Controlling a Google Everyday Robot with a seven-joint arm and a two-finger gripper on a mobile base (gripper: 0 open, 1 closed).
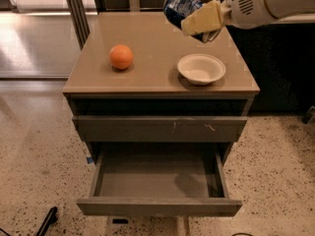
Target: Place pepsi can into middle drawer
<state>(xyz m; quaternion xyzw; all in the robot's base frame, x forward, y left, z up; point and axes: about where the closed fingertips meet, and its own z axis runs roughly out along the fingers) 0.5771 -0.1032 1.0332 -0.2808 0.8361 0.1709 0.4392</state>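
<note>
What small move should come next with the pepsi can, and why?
Probably carry the pepsi can forward and then down: the gripper holds it in the air over the tabletop, behind the white bowl, while the open middle drawer lies lower, nearer the camera.

The white arm [280,1] reaches in from the right, above and behind the bowl [201,68]. Its hand [191,19] hangs in the air above the bowl, tan fingers [204,16] clamped on the tilted pepsi can [176,5].
</note>
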